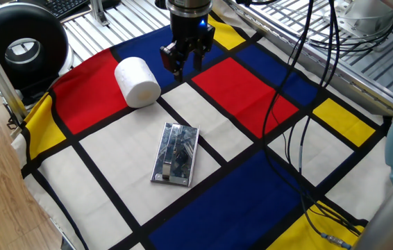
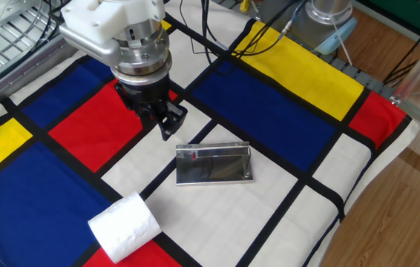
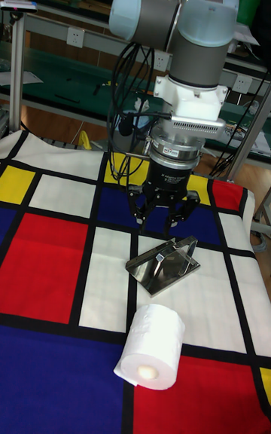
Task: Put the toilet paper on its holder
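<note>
Shiny chrome holder, matt cloth
</note>
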Motion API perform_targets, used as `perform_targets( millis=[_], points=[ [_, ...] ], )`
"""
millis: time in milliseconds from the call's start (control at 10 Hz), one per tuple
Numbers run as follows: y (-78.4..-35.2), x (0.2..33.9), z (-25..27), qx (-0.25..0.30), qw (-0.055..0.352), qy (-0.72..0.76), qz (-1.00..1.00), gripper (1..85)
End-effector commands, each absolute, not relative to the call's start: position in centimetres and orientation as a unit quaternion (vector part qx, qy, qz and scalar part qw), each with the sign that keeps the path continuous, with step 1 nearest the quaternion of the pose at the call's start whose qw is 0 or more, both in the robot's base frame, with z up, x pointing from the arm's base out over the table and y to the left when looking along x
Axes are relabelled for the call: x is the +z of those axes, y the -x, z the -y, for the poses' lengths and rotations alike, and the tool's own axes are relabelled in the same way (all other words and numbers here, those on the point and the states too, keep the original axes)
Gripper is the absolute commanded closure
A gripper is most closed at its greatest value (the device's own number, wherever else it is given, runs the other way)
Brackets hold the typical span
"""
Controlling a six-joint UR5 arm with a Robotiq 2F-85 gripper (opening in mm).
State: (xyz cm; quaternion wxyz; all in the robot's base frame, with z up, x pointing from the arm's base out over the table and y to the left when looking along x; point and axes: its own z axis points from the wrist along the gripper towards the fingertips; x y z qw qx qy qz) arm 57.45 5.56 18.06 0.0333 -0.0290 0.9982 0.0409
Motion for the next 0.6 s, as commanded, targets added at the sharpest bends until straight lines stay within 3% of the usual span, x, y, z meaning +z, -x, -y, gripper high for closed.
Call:
perform_targets(
  millis=[0, 500],
  points=[
    [-58.7, 18.39, -6.35, 0.057, 0.058, 0.026, -0.996, 38.0],
    [-58.0, 18.42, -7.1, 0.073, 0.043, 0.008, -0.996, 35.7]
  ],
)
